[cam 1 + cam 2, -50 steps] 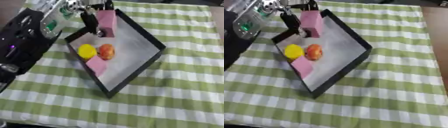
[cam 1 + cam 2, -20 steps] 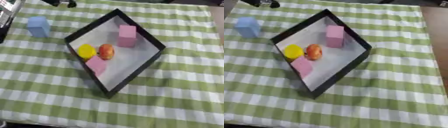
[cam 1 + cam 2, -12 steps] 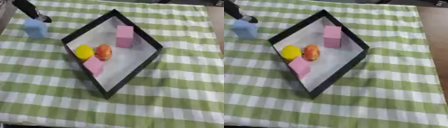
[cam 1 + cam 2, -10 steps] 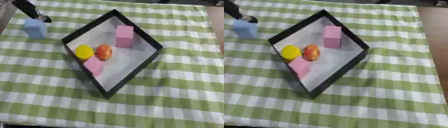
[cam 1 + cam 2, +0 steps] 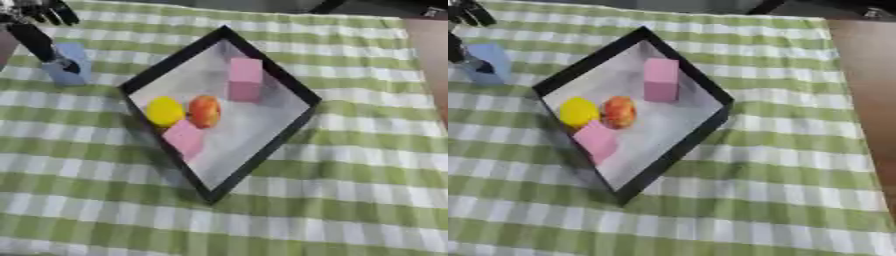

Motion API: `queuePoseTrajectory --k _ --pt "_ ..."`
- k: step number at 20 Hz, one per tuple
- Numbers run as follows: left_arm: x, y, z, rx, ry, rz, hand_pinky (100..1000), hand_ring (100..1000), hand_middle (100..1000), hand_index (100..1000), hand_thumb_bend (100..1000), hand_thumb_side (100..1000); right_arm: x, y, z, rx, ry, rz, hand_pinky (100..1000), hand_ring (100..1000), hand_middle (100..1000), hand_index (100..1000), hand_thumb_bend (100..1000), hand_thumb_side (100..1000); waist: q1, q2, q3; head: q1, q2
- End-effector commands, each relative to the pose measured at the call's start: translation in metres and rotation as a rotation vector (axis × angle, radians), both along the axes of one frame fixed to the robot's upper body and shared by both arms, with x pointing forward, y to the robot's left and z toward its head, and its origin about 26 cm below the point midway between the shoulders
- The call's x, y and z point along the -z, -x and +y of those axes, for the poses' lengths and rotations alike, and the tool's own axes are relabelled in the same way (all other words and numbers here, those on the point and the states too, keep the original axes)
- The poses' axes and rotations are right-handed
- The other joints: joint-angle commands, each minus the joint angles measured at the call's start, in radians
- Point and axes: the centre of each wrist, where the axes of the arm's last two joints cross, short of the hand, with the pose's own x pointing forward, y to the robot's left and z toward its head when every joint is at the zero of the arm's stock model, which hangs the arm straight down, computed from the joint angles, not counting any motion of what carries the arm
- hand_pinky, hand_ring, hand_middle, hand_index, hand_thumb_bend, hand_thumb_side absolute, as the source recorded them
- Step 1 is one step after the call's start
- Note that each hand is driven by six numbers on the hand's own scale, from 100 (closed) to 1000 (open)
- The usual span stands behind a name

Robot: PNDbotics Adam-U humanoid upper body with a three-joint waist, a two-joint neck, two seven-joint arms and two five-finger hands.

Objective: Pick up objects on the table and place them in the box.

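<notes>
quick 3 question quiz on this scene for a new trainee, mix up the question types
1. True or false: the blue block lies inside the box.
2. How many things are in the box? A) two B) four C) six
3. Fill in: the left hand reaches the ____ block.

Key:
1. False; it stands on the checked cloth, left of the box.
2. B: tall pink block, small pink block, yellow ball, orange fruit.
3. blue

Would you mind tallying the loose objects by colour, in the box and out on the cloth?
Pink blocks: 2, one upright and one lying, both in the box
Yellow round thing: 1, in the box
Orange-red fruit: 1, in the box
Blue block: 1, on the cloth, at the left hand
Total: 5
</notes>
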Motion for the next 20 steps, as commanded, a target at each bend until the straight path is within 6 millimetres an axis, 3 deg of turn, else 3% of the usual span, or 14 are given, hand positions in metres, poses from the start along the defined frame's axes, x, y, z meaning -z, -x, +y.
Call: queuePoseTrajectory --k 1,20 --pt "-0.017 0.006 0.017 -0.034 -0.031 -0.037 952 895 801 852 626 100 -0.011 0.005 -0.001 0.002 0.017 -0.035 811 660 675 782 500 282 -0.009 -0.001 -0.005 0.006 -0.020" --pt "-0.001 0.003 0.045 -0.173 -0.048 -0.064 951 905 806 853 592 100 -0.012 0.005 0.000 -0.001 0.005 -0.040 808 653 669 778 480 290 -0.018 0.033 -0.032 0.030 -0.033"
